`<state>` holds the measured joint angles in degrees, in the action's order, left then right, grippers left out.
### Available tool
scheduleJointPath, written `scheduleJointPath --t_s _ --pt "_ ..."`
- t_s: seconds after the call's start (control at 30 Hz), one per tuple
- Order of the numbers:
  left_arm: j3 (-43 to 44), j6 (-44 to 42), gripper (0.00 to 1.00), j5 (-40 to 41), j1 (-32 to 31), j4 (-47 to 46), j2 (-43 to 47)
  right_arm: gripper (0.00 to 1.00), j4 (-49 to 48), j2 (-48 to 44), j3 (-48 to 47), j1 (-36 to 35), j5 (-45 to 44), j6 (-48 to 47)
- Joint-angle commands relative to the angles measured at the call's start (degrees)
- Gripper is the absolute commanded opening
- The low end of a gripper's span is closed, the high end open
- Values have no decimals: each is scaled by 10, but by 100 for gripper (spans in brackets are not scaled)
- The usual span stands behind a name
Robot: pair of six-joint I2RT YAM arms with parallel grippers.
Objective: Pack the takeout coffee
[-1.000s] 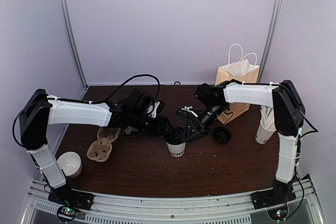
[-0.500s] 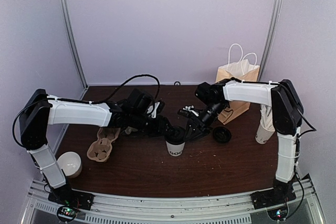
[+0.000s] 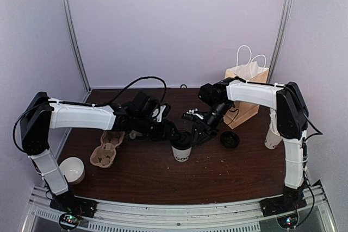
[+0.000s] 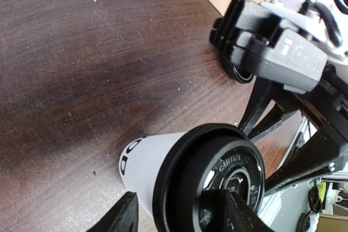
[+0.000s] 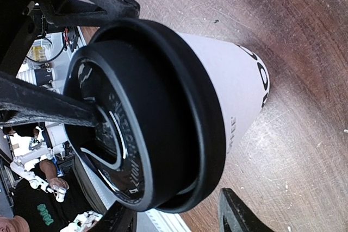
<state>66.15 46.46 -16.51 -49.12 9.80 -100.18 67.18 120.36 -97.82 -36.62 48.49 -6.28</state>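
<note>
The takeout coffee point(image 3: 181, 149) is a small tapered white paper cup with dark lettering round its side. Its black plastic lid point(image 5: 163, 134) is on, seated over the rim. It's standing upright on the dark wood table point(image 3: 136, 180), roughly mid-table.

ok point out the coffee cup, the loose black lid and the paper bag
coffee cup point(image 3: 182, 154): top view, white printed side
loose black lid point(image 3: 229, 139): top view, its middle
paper bag point(image 3: 254, 76): top view, upper front
</note>
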Motion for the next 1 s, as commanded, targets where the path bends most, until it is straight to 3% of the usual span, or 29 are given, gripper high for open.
scheduleJointPath --t_s 0.0,0.37,0.7,0.97 --pt "-25 -28 56 12 11 17 6 51 -59 86 12 -6 -208 -9" --pt "4 -112 65 10 10 8 60 61 -37 -35 -72 27 -34 -47" --pt "41 -129 79 38 12 38 44 61 -33 -44 -38 27 -14 -52" --pt "77 -109 79 -52 20 3 -17 59 -60 -83 25 35 -23 -45"
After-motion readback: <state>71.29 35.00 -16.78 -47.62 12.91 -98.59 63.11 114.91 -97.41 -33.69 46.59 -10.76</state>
